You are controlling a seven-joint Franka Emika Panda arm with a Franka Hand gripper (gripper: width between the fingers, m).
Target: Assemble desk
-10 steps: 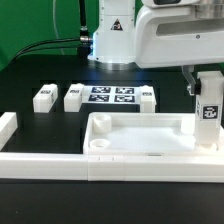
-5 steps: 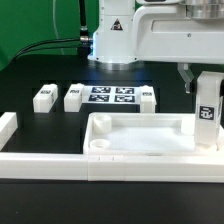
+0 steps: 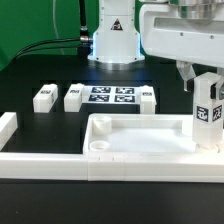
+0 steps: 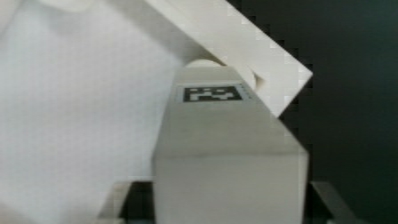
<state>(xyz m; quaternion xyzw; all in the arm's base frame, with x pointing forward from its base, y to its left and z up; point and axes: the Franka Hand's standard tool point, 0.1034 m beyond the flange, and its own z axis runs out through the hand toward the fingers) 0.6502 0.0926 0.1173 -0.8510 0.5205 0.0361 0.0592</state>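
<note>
Jaws: clamped on a leg, which they hold upright.
Leg: at the corner of the top on the exterior view's right. Its lower end is in view above the rim, but how fully it is screwed in cannot be told.
Step, judged: fitting this leg into its socket.
Next move calls for a release and a fresh grip, then another twist.
Spare legs: three, loose on the surface beside the marker board.

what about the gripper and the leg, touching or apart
Touching. The wrist view shows the leg filling the gripper, with no gap on either side.
</note>
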